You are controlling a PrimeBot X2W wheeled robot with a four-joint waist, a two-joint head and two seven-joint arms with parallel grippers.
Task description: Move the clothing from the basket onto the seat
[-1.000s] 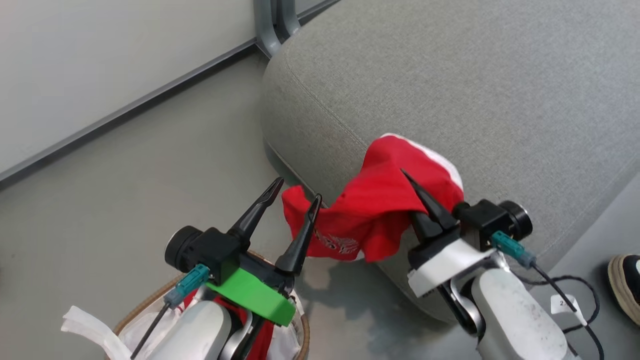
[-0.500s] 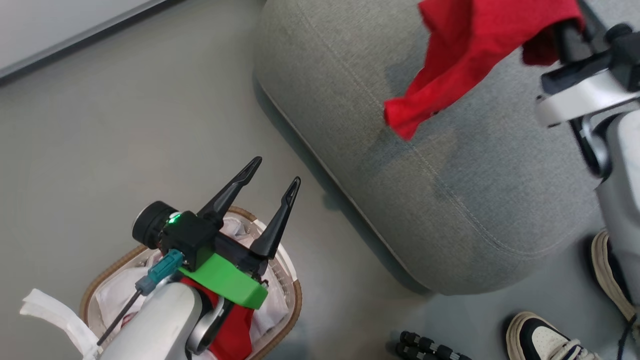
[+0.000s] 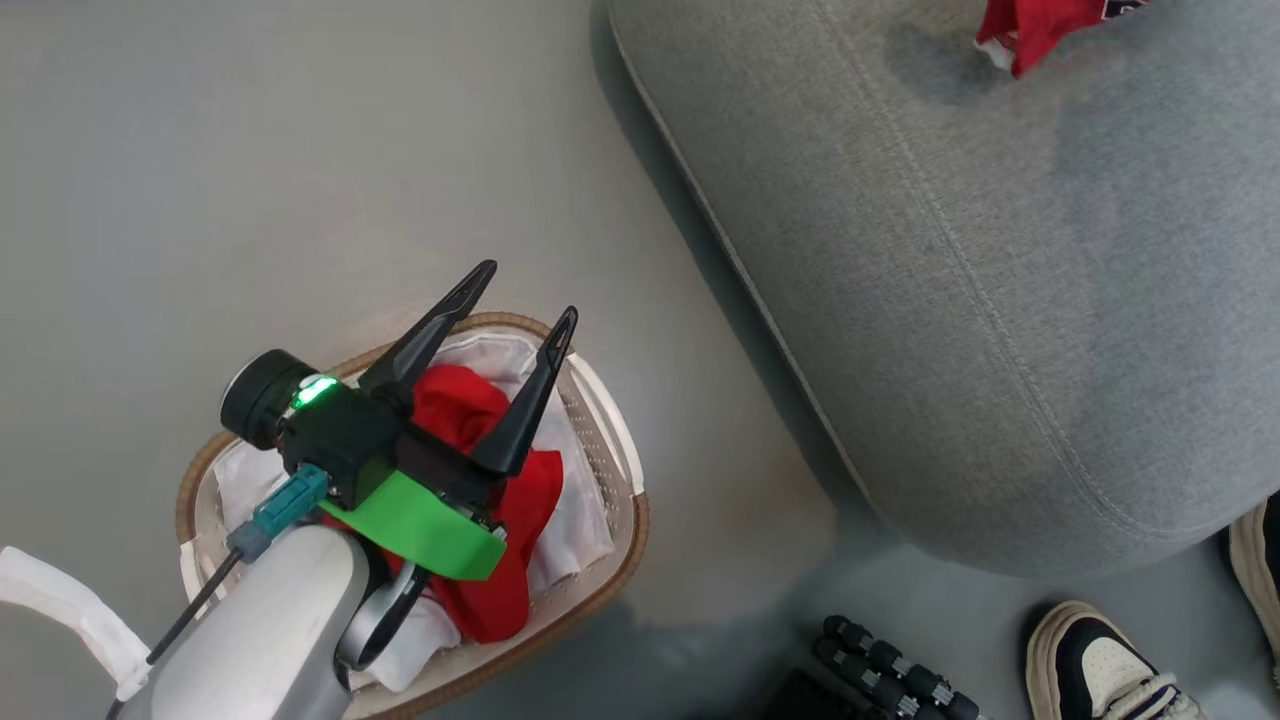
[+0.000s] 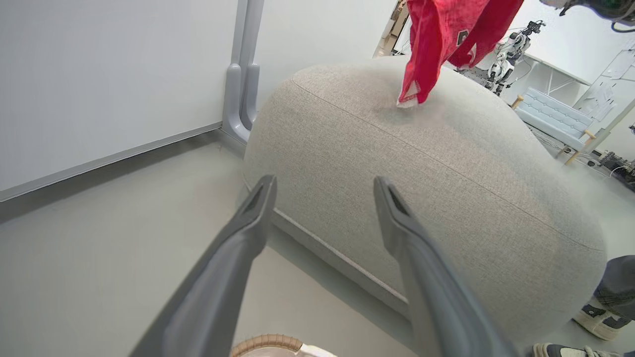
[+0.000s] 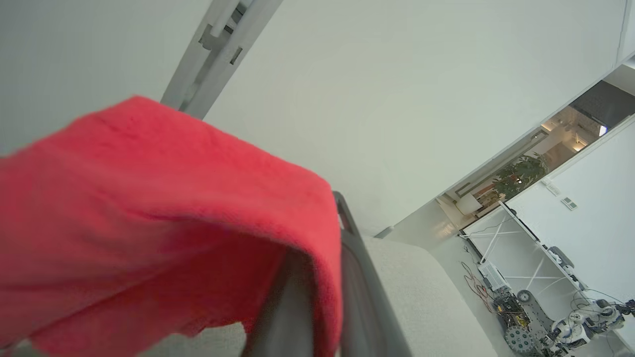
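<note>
Clothing [image 3: 500,520] lay partly in the basket [image 3: 615,560], red against the white liner [image 3: 585,510], beneath the left jaws, which stood wide apart and empty. The right jaws were clamped together on another red garment [image 4: 436,44], which hung over the seat [image 3: 1000,300].

Basket [image 3: 636,520], clothing [image 3: 525,505] inside, left of seat [image 3: 1000,300]

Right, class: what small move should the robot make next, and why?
Probably open the right gripper: it is shut on a red garment hanging over the seat, with the garment's lower end close to the seat's top, so letting go should land it there.
</note>
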